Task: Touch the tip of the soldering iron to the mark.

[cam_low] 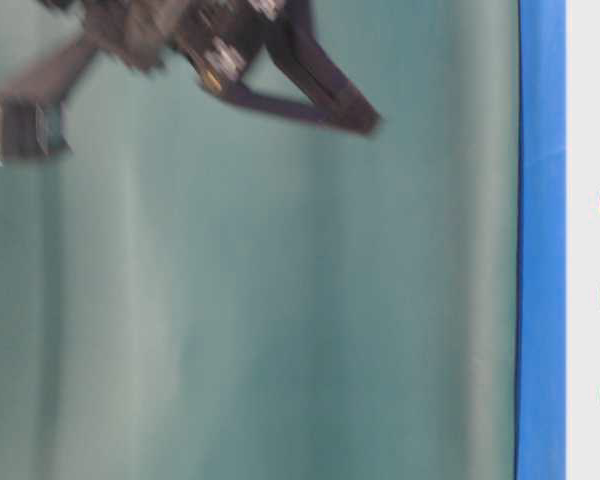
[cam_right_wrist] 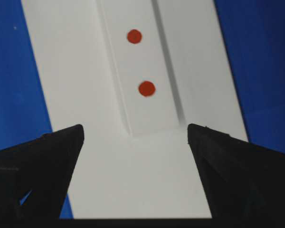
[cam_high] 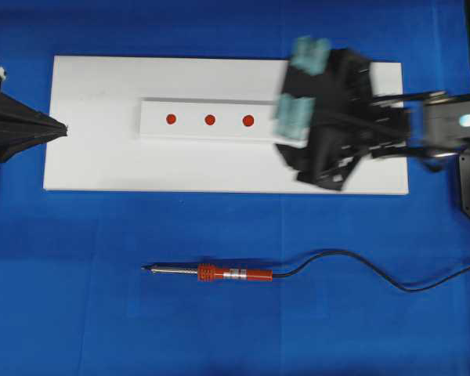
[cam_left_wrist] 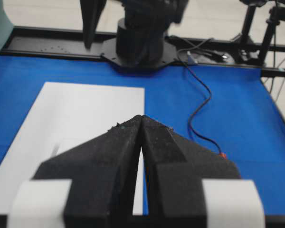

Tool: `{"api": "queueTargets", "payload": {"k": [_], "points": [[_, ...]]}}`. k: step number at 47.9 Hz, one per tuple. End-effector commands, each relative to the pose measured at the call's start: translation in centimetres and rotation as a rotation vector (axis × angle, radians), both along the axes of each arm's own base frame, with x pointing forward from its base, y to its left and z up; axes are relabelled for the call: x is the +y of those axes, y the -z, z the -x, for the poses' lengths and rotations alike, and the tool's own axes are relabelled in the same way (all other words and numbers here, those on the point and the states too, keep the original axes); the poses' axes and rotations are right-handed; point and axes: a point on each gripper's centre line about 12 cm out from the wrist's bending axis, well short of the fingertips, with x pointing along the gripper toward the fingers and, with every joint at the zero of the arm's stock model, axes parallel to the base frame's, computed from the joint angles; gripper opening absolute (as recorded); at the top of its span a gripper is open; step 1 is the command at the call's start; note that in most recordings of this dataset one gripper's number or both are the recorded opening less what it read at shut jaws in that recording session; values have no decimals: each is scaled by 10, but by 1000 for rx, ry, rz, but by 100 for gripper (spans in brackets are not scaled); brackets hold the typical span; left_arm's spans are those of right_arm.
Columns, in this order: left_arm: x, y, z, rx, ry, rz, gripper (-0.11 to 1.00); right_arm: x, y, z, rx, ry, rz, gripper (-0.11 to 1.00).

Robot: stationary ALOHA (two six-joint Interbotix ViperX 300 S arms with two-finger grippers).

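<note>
Judging progress as early: nothing grasped, tool untouched. Soldering iron (cam_high: 219, 273) lying flat on the blue surface (cam_high: 78, 313), below the white board (cam_high: 94, 157) in the overhead view, tip pointing toward the left of that view, red-orange handle in the middle, black cord (cam_high: 352, 262) trailing off to the right edge. No contact with either arm.

Right end effector (cam_high: 298, 86) hovering over the right end of the white board, blurred in the overhead and table-level views, so probably mid-motion. Jaws spread wide and empty in the right wrist view, with bare board and the end of the raised white strip (cam_high: 207, 119) framed between them. Three red marks (cam_high: 210, 120) in a row on the strip; two visible in the right wrist view, the nearer one just ahead of the jaws. Which mark counts as the target: cannot tell.

Left end effector (cam_high: 51, 129) parked at the left edge of the board, jaws pressed together, holding nothing.

Relative position: iron well apart from the right end effector, lower in the overhead view and further left, with bare blue surface between. Handle nearer to the end effector than the tip.

Left to do, by estimate: descend to the iron, grasp the handle, lift, carry to the strip, bring tip down onto a mark. Cord likely to drag during the carry.
</note>
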Motion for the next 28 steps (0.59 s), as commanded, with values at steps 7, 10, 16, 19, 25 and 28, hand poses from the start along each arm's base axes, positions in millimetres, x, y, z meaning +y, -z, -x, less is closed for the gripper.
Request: {"api": "queueTargets", "payload": {"k": [7,10,16,19,25,28], "points": [[0,-4,-1,-12,0,0,0,-4,-25,48,-115,-7,2,85],[0,-4,-1,-12,0,0,0,-4,-29,61,-147,-11,-2,85],[0,-4,-1,-15,0,0,0,-5,-37,89,-218,-20,7,85],[0,-5,-1,-17,0,0,0,-6,-37,101,-245,-24,13,85],[0,-5,-1,-17,0,0,0,-7,-36,122,-296,-33,18,85],[0,-5,-1,-18,0,0,0,-8,-31,132,-315,-38,18,85]]}}
